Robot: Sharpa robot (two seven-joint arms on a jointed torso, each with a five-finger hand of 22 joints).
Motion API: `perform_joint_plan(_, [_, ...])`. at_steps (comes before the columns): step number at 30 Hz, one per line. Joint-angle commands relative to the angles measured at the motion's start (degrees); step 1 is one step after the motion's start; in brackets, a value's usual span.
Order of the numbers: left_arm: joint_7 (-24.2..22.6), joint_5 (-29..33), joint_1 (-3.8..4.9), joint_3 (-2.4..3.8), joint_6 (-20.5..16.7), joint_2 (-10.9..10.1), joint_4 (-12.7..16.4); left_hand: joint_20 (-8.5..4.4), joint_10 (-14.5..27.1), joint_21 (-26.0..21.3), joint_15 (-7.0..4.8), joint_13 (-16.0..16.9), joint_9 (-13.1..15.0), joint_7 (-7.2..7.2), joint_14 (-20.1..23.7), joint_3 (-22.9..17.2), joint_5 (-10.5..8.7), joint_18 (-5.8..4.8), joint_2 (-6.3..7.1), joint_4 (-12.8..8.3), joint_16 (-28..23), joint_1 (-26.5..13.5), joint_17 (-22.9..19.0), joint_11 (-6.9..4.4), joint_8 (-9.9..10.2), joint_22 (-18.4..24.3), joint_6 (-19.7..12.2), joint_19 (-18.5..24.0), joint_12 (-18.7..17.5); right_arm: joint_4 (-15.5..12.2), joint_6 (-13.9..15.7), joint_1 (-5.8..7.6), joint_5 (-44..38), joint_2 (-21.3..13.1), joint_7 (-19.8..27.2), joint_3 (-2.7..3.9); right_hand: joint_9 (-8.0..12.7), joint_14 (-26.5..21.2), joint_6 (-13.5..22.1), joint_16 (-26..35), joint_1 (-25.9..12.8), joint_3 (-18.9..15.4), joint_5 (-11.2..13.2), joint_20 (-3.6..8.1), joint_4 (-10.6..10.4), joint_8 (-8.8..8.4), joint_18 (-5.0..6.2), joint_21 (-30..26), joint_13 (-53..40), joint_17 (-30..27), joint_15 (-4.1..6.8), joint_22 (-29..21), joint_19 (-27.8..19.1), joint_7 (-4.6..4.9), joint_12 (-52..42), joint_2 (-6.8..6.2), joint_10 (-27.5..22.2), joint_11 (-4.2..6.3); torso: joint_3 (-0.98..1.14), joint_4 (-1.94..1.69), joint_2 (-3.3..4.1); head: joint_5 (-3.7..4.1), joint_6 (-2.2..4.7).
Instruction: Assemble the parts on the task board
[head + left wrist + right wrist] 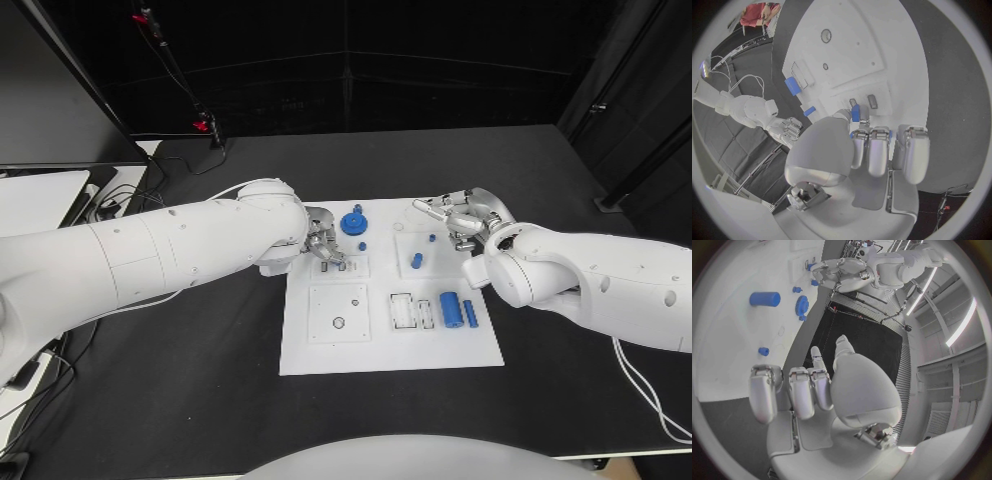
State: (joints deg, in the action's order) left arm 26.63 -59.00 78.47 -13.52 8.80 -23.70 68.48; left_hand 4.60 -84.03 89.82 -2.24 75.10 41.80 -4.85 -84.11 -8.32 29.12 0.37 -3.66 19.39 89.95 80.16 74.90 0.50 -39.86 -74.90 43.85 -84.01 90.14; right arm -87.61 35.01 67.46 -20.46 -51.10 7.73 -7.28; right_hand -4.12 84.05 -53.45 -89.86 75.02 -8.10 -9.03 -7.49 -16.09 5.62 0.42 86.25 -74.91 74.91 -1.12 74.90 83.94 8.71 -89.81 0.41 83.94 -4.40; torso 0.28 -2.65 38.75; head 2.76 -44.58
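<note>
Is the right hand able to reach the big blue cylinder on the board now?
Probably yes. The big blue cylinder lies uncovered on the task board beside the right arm, and the right hand holds nothing, though it hovers farther back.

head: overhead, facing down | wrists: close behind hands | shared: task board (pixel 325 352)

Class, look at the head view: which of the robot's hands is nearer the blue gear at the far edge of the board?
Left. The left hand is just beside the blue gear; the right hand is across the board.
</note>
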Motion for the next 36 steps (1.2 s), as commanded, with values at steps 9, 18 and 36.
perform_joint_plan(9, [0.71, -0.47, -0.08, -0.06, 1.91, -0.16, 0.58, 0.09, -5.97, 0.18, -0.47, 14.9, 3.06, 1.5, -5.89, -3.43, -0.12, -0.37, -0.19, -2.76, 0.05, 0.15, 15.1, -0.36, -0.14, -15.1, 1.4, -5.99, -0.14, -0.01, 0.25, 0.06, -0.16, 0.06, 0.13, 0.02, 0.04, 5.95, -0.38, -0.14, 0.21, -0.44, -0.34, -0.24, -0.04, 0.28, 0.87, -0.1, -15.09, 15.09, -0.34, 12.98, 2.61, 0.19, -0.19, 0.56, 6.06, -0.32, -0.04, 0.0, 0.01, 0.17, -0.1])
perform_joint_plan(18, [0.73, -0.2, -0.1, -0.06, 2.19, 0.11, 0.6, 0.09, -5.97, 0.18, -0.47, 14.9, 3.08, 1.48, -5.89, -3.47, -0.14, -0.37, -0.21, -2.72, 0.05, 0.11, 15.1, -0.36, -0.12, -15.1, 1.4, -5.99, -0.14, 0.12, 0.32, 0.05, -0.16, 0.04, 0.08, 0.02, 0.05, 5.95, -0.41, -0.14, 0.23, -0.54, -0.34, -0.26, -0.05, 0.3, 0.88, -0.14, -15.09, 15.09, -0.36, 12.95, 2.57, 0.2, -0.19, 0.58, 6.06, -0.33, -0.02, -0.01, 0.02, 0.21, -0.12])
perform_joint_plan(36, [1.5, 0.35, -0.13, -0.06, 2.59, 0.68, -0.11, 0.1, -5.97, 0.18, -0.48, 14.9, 3.16, 1.44, -5.89, -3.62, -0.22, -0.37, -0.31, -2.64, 0.05, 0.0, 15.1, -0.33, -0.06, -15.1, 1.34, -5.99, -0.14, 0.18, 0.43, 0.04, -0.15, 0.19, 0.18, 0.02, 0.05, 5.95, -0.41, -0.14, 0.23, -0.54, -0.34, -0.26, -0.05, 0.3, 0.88, -0.14, -15.09, 15.09, -0.36, 12.95, 2.57, 0.2, -0.19, 0.58, 6.06, -0.33, -0.04, 0.01, 0.0, 0.12, -0.03])
